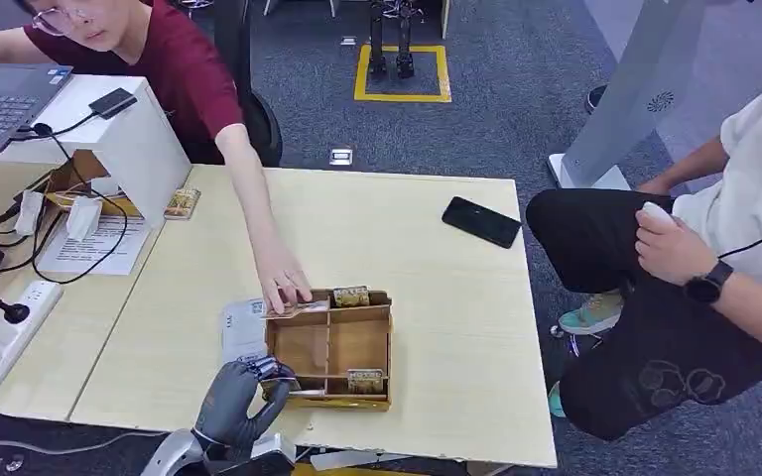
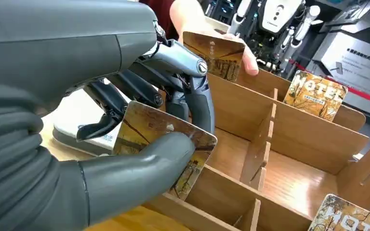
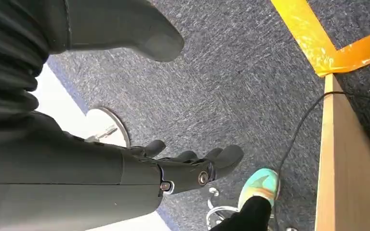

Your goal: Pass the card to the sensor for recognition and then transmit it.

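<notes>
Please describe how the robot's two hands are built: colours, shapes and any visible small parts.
The left hand has a grey ribbed cover, a thick matte grey thumb and darker glossy fingers with round silver pivot screws. The right hand looks alike: grey ribbed cover, smooth grey thumb, dark fingers, small silver screws.

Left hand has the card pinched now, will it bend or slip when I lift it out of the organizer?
The card looks flat and thin, likely stiff plastic, so it probably won't flop. Its printed face seems glossy, so it may slide between the thumb and fingers of the left hand. It is probably very light; the wooden organizer shouldn't shift.
</notes>
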`<state>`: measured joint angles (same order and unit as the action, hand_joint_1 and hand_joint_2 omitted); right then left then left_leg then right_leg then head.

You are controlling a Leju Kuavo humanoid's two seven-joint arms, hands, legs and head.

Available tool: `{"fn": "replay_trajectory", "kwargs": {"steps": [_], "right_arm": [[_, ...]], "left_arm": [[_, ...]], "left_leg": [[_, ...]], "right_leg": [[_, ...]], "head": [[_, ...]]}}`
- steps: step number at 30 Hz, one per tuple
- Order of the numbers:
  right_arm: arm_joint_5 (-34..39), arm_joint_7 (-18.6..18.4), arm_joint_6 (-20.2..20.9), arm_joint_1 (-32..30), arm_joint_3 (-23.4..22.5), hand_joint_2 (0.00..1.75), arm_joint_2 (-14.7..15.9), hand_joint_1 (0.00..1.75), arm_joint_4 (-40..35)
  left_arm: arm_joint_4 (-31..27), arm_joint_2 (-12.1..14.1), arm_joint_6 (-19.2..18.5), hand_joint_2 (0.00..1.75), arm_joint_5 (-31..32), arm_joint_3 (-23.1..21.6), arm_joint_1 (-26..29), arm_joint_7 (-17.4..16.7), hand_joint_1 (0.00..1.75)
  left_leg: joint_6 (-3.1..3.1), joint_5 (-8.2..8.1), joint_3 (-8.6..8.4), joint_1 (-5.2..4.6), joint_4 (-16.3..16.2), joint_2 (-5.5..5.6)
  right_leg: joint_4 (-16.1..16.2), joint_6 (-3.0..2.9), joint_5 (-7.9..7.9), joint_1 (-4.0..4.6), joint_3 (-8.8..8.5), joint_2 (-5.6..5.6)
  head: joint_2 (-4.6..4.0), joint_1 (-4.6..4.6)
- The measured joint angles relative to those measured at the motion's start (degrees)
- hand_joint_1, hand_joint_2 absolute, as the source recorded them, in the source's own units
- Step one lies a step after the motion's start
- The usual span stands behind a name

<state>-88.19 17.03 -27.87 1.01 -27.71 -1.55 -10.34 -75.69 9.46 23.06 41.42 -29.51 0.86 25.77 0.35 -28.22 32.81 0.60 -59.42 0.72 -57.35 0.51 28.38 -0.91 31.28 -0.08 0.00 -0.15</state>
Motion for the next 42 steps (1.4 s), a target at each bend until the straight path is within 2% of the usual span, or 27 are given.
{"fn": "replay_trajectory", "kwargs": {"steps": [5, 15, 21, 25, 31, 36, 38, 40, 42], "right_arm": [[0.2, 0.0, 0.0, 0.0, 0.0, 1.75, 0.0, 0.0, 0.0], [0.8, -0.2, -0.2, -0.1, 0.0, 1.75, 0.0, 0.0, 0.0], [1.7, -0.4, -1.4, -0.5, 0.0, 1.75, -0.2, 0.0, 0.0], [2.0, -0.8, -1.4, -0.9, 0.0, 1.75, -0.2, 0.0, 0.1], [2.3, -0.9, -1.4, -1.1, 0.0, 1.75, -0.3, 0.0, 0.1], [2.3, -0.9, -1.4, -1.1, 0.0, 1.75, -0.5, 0.0, 0.3], [1.9, -1.4, -1.4, -1.2, 0.0, 1.75, -0.5, 0.0, 0.3], [1.8, -1.7, -1.4, -1.1, 0.0, 1.75, -0.6, 0.0, 0.3], [1.6, -1.9, -1.4, -1.0, 0.0, 1.75, -0.6, 0.0, 0.3]], "left_arm": [[-0.7, 0.2, 0.6, 1.75, -3.2, 0.3, 0.3, 0.5, 1.75], [-3.0, 0.9, 0.9, 1.75, -8.3, 5.7, 1.4, 0.7, 1.75], [-5.7, 0.5, -2.0, 1.75, -21.6, 15.5, 2.6, 3.1, 1.75], [-8.1, 0.5, -3.3, 1.75, -24.9, 23.2, 3.1, 4.4, 1.75], [-11.5, 0.3, -3.6, 1.75, -26.6, 31.2, 2.9, 4.7, 1.75], [-12.5, 0.1, -3.9, 1.75, -27.7, 34.8, 2.6, 4.3, 1.75], [-12.5, 0.0, -2.4, 1.75, -25.3, 35.1, 2.1, 3.8, 1.75], [-12.0, 0.0, 1.6, 1.75, -20.4, 35.1, 0.5, 2.2, 1.75], [-10.6, 0.0, 4.2, 1.75, -18.2, 35.1, -1.4, 1.2, 1.75]], "left_leg": [[0.0, 0.0, 0.0, 0.0, 0.0, 0.0], [0.0, 0.0, 0.02, 0.01, 0.0, -0.01], [-0.01, 0.01, 0.02, 0.02, 0.0, -0.01], [-0.02, 0.02, 0.02, 0.03, 0.0, -0.01], [-0.02, 0.01, 0.03, 0.01, 0.0, -0.02], [-0.01, 0.01, 0.02, 0.01, 0.0, -0.01], [-0.01, 0.02, 0.03, 0.01, 0.0, 0.01], [0.02, 0.04, 0.03, 0.01, 0.0, 0.02], [0.01, 0.04, 0.02, 0.01, 0.0, 0.03]], "right_leg": [[0.0, 0.0, 0.0, 0.0, 0.0, 0.0], [0.0, 0.0, 0.0, 0.01, 0.03, 0.01], [0.0, 0.0, 0.0, 0.02, 0.03, 0.01], [0.0, 0.0, 0.0, 0.02, 0.03, 0.01], [0.0, 0.0, 0.0, 0.01, 0.04, 0.02], [0.0, 0.0, 0.0, 0.01, 0.04, 0.01], [0.0, 0.0, 0.0, 0.01, 0.05, -0.01], [0.0, 0.0, 0.0, 0.01, 0.03, -0.02], [0.0, 0.0, -0.01, 0.01, 0.01, -0.02]], "head": [[0.0, 0.0], [0.0, 0.0], [0.0, 0.0], [0.0, -0.02], [0.0, 0.0], [0.0, -0.02], [0.02, 0.0], [0.0, 0.0], [0.0, 0.0]]}}
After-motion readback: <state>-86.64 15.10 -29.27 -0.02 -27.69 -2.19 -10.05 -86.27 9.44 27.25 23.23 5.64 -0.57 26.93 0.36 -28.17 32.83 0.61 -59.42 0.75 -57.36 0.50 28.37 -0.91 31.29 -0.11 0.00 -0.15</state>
